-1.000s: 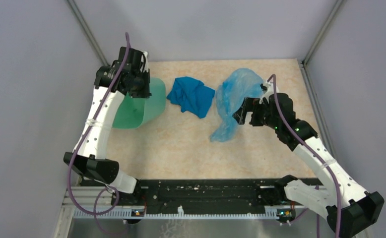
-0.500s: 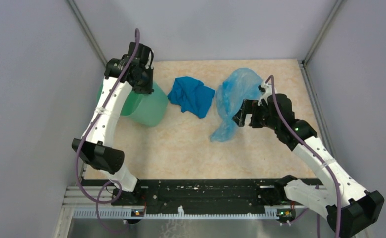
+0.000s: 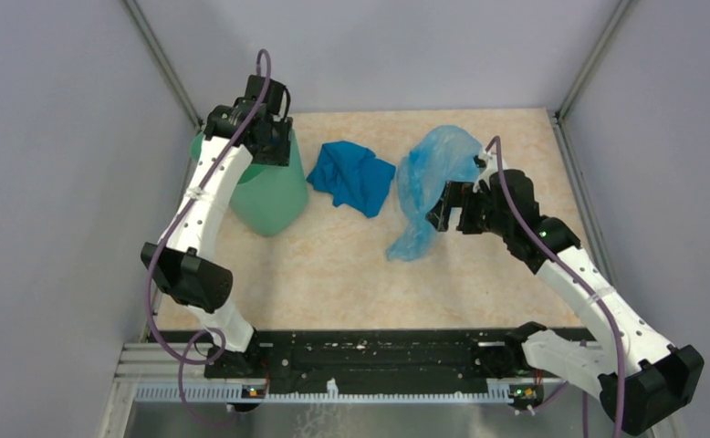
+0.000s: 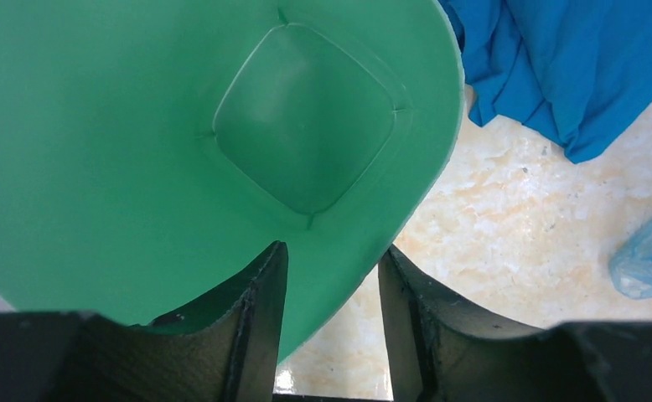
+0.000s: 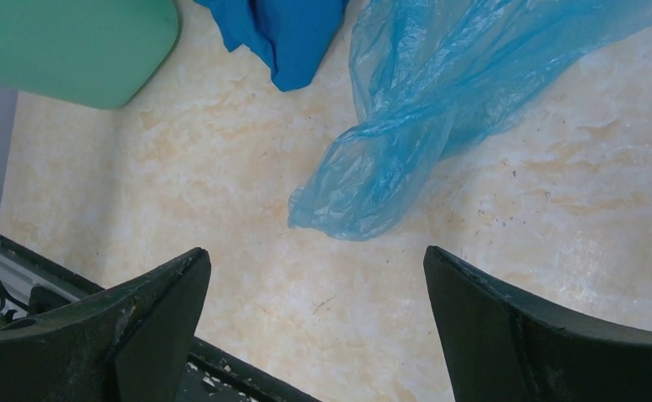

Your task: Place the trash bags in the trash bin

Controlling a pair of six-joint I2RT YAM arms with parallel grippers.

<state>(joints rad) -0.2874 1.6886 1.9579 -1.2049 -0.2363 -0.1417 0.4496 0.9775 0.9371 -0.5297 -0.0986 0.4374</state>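
My left gripper (image 4: 331, 260) releases the bin (image 3: 274, 196) rim at ten o'clock. My right gripper (image 5: 314, 268) hangs spread wide, just short of the bag (image 5: 440, 100) at one o'clock. The bag looks feather-light, limp and slippery, so I'd pinch its bunched tail at the six o'clock end.

Right in front of me, a crumpled deep-blue cloth (image 3: 351, 178) lies bunched on the beige, marbled worktop (image 3: 333, 265), towards the far side, roughly mid-width. Grey walls (image 3: 41, 137) surround it.
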